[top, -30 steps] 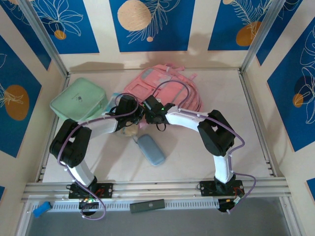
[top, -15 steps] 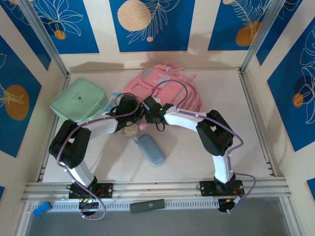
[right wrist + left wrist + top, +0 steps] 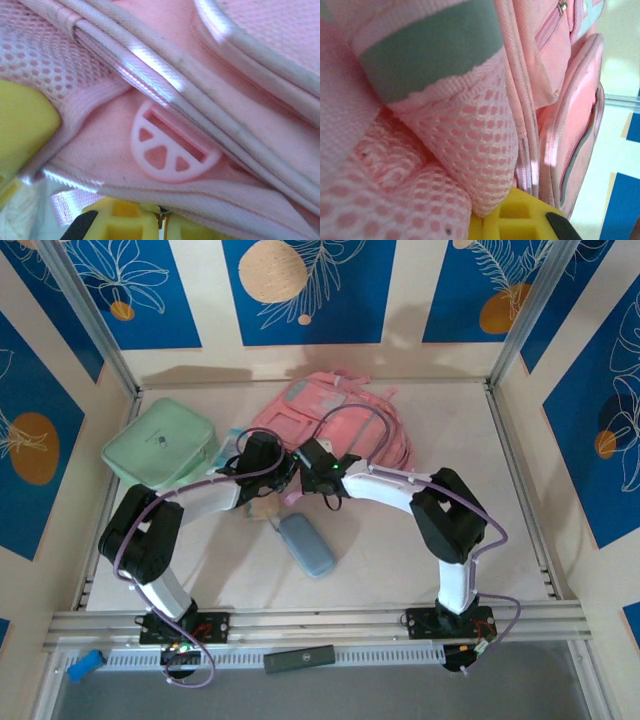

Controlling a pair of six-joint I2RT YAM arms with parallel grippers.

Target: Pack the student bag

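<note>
The pink backpack point(image 3: 345, 415) lies in the upper middle of the table point(image 3: 400, 540). The left gripper point(image 3: 279, 472) is pinched together on its mesh point(image 3: 485, 130). The right gripper point(image 3: 304, 454) is clamped on the zipper pull by the plastic loop point(image 3: 172, 150). I'd pull apart gently and evenly, so nothing slips.
</note>
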